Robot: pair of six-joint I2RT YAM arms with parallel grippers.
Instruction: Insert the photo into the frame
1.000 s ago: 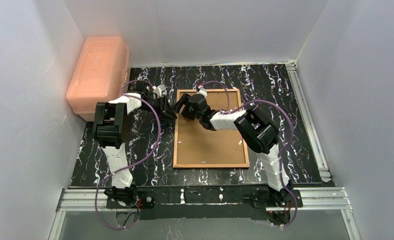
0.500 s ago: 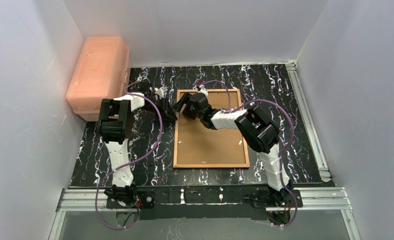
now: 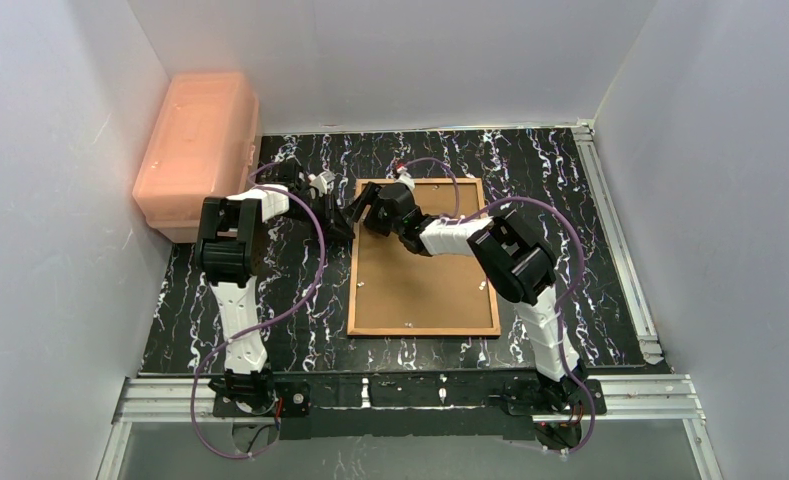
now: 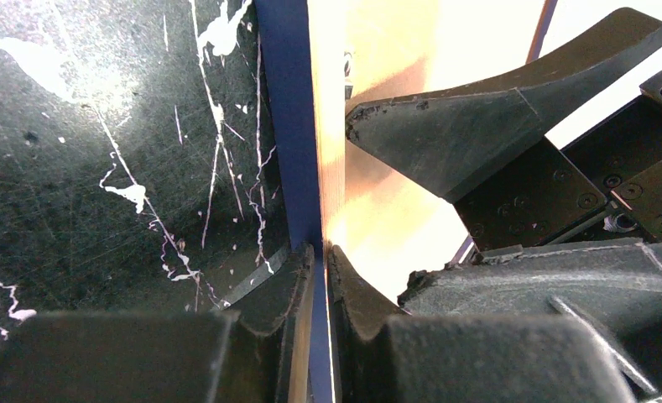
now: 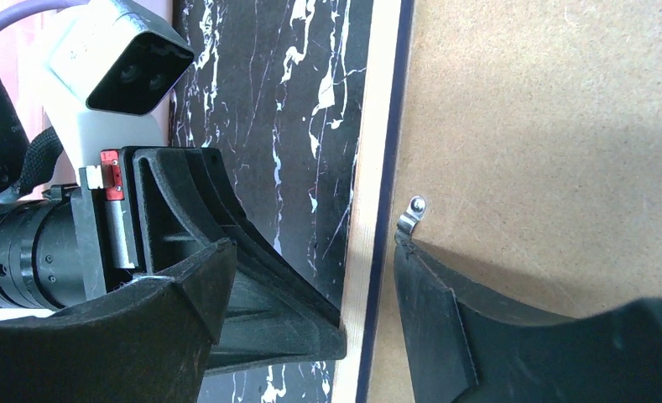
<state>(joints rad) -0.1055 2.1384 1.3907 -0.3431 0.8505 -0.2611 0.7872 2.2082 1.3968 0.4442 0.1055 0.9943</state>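
Note:
The frame [image 3: 351, 290] lies face down on the black marbled table, its brown backing board [image 3: 425, 280] up. The photo is hidden. My left gripper [image 3: 345, 228] is at the frame's left edge near the far corner. In the left wrist view it [image 4: 320, 248] is shut on the frame's rim, navy strip [image 4: 285, 126] and wood edge [image 4: 331, 126] between the fingers. My right gripper [image 3: 365, 212] is open and straddles the same edge [image 5: 369, 151]. One of its fingers [image 5: 478, 336] rests on the board [image 5: 545, 109] by a metal clip [image 5: 411, 214]; the other is off the frame.
A translucent orange plastic box [image 3: 195, 150] stands at the back left against the wall. Aluminium rails run along the table's right side [image 3: 615, 230] and front [image 3: 420, 390]. White walls close in on three sides. The two grippers sit very close together.
My left gripper's fingers have closed onto the frame's left rim, and the left arm's elbow has shifted slightly. The right gripper has stayed open in nearly the same place.

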